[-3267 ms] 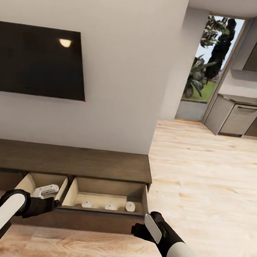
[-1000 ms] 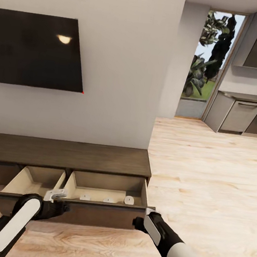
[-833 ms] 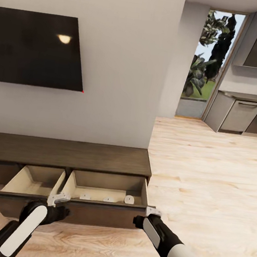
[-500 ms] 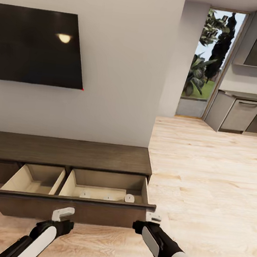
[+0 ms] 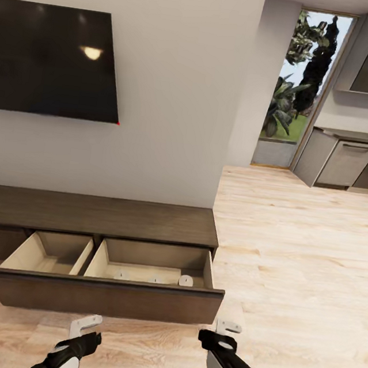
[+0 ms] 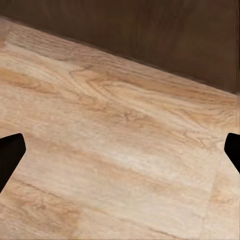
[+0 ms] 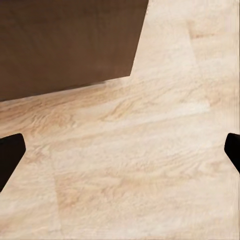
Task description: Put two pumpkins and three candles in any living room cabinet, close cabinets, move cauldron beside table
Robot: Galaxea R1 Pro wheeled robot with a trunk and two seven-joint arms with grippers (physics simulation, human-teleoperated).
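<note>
The cabinet [image 5: 93,214] is a long low dark-brown console against the wall under a TV. Its wide drawer front [image 5: 99,296] is pulled out, and the same dark front [image 6: 150,35] [image 7: 65,40] appears in both wrist views. Three candles [image 5: 154,279] stand in a row in the right beige compartment, half hidden by the drawer front. What I can see of the left compartment [image 5: 50,250] is bare. My left gripper [image 5: 85,325] [image 6: 120,155] and right gripper [image 5: 228,328] [image 7: 120,155] hang open over the floor in front of the drawer, holding nothing. The pumpkins and the cauldron are out of view.
A black TV [image 5: 55,61] hangs on the grey wall above the cabinet. Light wood floor [image 5: 303,252] stretches to the right toward grey kitchen units [image 5: 343,164] and a glass door [image 5: 299,83] with plants outside.
Both grippers have drawn back from the open drawer and now sit lower, in front of its dark front. The left gripper came out of the left compartment. The camera has also shifted.
</note>
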